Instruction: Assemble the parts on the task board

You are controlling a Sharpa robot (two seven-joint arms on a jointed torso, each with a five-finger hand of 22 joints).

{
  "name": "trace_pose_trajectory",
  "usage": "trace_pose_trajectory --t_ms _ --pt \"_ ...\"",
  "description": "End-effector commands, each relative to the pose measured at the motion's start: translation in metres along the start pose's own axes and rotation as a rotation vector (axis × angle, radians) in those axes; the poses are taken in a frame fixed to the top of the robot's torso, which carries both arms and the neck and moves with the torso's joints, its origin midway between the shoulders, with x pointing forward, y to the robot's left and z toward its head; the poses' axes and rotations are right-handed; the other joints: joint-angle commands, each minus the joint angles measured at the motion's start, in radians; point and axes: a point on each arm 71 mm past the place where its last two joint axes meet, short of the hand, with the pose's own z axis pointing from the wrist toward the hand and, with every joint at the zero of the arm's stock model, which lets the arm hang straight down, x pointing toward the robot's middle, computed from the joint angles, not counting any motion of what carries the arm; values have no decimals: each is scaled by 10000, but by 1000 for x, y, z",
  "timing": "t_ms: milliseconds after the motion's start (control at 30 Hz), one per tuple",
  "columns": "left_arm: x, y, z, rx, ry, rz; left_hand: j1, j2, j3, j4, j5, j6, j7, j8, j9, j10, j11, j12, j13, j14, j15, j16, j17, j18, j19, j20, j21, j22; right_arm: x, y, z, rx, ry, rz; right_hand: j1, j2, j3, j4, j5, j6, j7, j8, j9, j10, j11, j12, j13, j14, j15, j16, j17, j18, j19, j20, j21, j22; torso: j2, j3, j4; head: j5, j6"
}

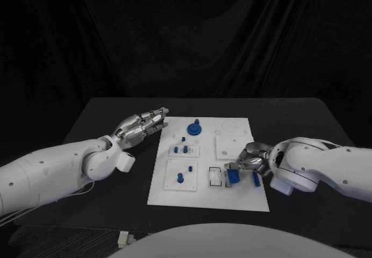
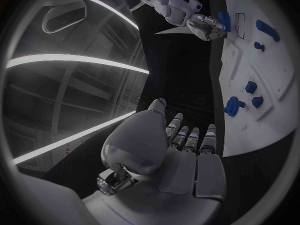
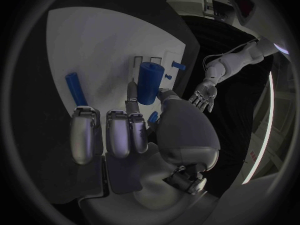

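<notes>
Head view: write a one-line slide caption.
Right hand pinches a blue part at the white task board; the left hand hovers open beside it.

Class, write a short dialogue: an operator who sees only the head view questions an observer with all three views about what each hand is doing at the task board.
Operator: In my view the right hand half covers the blue block. Is it held?
Observer: Yes. The right wrist view shows it pinched between the thumb and a finger.
Operator: Is the left hand carrying anything?
Observer: No. The left wrist view shows its palm bare and its fingers straight.
</notes>
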Motion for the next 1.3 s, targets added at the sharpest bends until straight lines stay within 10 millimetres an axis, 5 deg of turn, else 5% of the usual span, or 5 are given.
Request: trace_pose_trajectory --t_ms 33,367,467,900,1300 --pt "2 0 1 116 94 -144 -77 30 17 -40 -26 -2 44 48 5 5 47 31 15 -4 89 -37 -15 103 2 47 43 -7 -1 3 -1 -143 -136 1602 -103 12 2139 -1967 994 -29 -47 274 1497 1144 -142 25 2635 750 -69 -33 663 -129 598 -93 -28 2289 20 -6 4 19 -1" --pt "2 0 1 107 115 -155 -77 30 17 -40 -26 -2 44 48 5 5 47 31 15 -4 89 -37 -15 103 2 47 43 -7 1 13 2 -508 -271 1103 -237 2 2301 -1998 531 -264 -17 321 1649 1144 -119 25 2635 741 -53 -48 610 -121 579 -85 -62 2276 28 5 -20 113 -1" --pt "3 0 2 102 133 -167 -77 30 17 -40 -26 -2 44 48 5 5 47 31 15 -4 89 -37 -15 103 2 47 43 -7 2 16 4 -606 -359 750 -403 21 2303 -1923 -208 -356 13 287 1654 1144 -91 25 2635 735 -26 -57 577 -117 570 -61 -80 2270 22 3 -29 120 -1" --pt "4 0 3 92 191 -195 -81 30 35 -59 -17 -14 46 46 3 2 49 30 15 -4 103 -37 -15 101 -2 55 40 -20 7 21 9 -768 -538 -415 -602 32 2128 -1793 -1863 -564 129 51 1467 1144 9 25 2635 723 56 -71 499 -105 547 13 -130 2253 15 -1 -15 155 -1" --pt "4 1 3 94 198 -196 -83 33 45 -67 -15 -34 44 41 0 -6 45 28 12 -4 113 -37 -15 100 0 58 41 -18 16 21 13 -563 -20 -854 -657 47 2070 -1732 -2044 -588 150 8 1423 1144 28 25 2635 704 70 -114 390 -93 526 27 -176 2237 -5 1 -5 186 -1"
